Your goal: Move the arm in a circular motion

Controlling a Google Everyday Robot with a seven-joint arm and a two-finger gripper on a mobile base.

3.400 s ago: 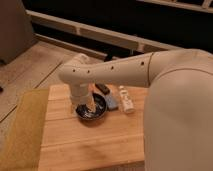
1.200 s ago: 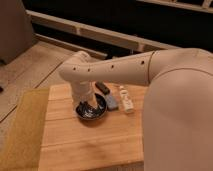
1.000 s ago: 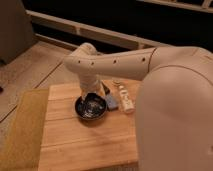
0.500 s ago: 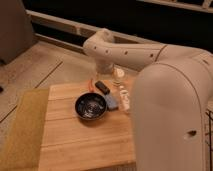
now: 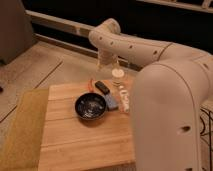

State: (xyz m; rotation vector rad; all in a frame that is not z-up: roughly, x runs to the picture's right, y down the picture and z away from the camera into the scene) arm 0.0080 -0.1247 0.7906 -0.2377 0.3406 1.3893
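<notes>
While the gripper hangs over the far edge of the pale wooden table, its grip impossible to tell, the round black bowl lies below it, nearer the camera. The thick, smooth cream-white robot arm sweeps from the right foreground leftward to a bent elbow above the gripper.
</notes>
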